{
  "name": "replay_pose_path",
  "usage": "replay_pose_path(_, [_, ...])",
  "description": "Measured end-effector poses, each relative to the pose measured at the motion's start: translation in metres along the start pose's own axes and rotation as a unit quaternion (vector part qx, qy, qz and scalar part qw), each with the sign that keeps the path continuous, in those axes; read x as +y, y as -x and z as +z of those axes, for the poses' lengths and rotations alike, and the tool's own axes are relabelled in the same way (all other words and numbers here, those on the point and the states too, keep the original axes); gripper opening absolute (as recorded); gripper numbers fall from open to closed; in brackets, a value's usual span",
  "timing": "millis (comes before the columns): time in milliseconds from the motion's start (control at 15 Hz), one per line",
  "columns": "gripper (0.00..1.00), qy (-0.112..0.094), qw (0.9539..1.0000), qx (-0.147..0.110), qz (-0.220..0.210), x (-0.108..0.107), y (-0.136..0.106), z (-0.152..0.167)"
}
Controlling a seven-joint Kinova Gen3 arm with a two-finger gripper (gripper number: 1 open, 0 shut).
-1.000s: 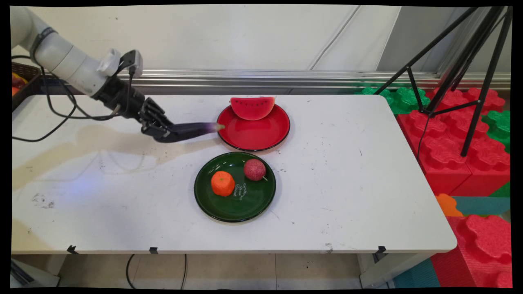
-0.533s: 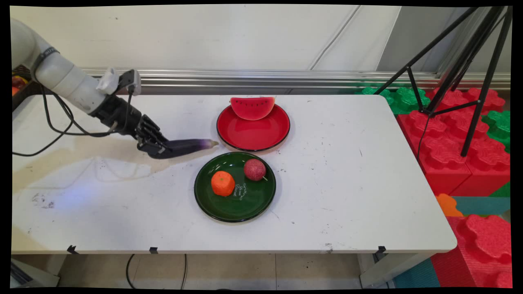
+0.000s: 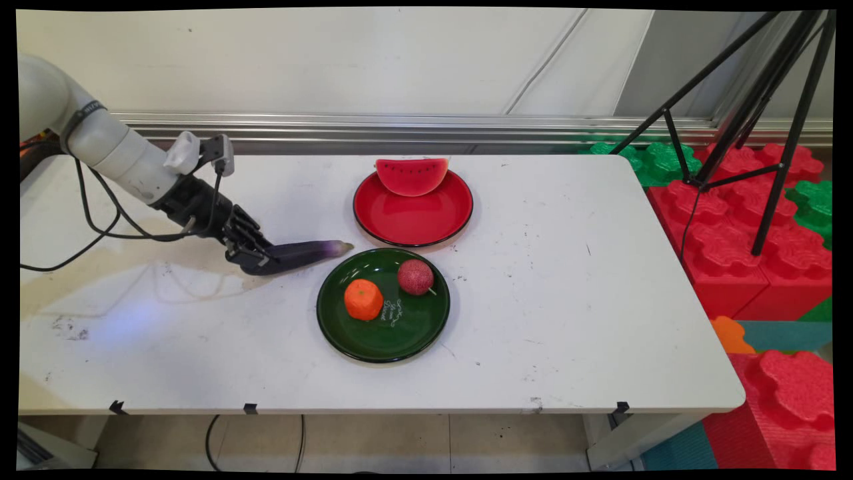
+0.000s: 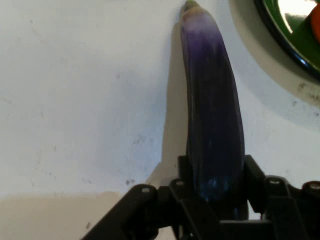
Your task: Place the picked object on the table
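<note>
Lowering a long, glossy purple eggplant [image 4: 212, 105], seemingly near the white surface [image 3: 566, 300]; keep it level.

The eggplant [image 3: 301, 254] is deep purple, paling to lilac at its tip, in the black gripper [image 3: 250, 252]. Beside that tip lies a dark green plate [image 3: 353, 340] (white lettering inside) with an orange fruit [image 3: 363, 299] and a speckled crimson one [image 3: 415, 277]. Beyond it, a black-rimmed red plate [image 3: 413, 223] carries a red watermelon slice [image 3: 411, 175] dotted with dark seeds.
</note>
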Motion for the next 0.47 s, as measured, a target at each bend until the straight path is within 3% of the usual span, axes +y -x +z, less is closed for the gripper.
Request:
replay_pose_path(133, [0.00,0.000,1.0000,-0.002,-0.002,-0.0001,0.0031,0.0024])
replay_pose_path(200, [1.00,0.001,1.0000,-0.004,-0.003,-0.0002,0.0048,0.0037])
replay_pose_path(467, [1.00,0.001,1.0000,-0.005,-0.004,-0.0006,0.0075,0.0051])
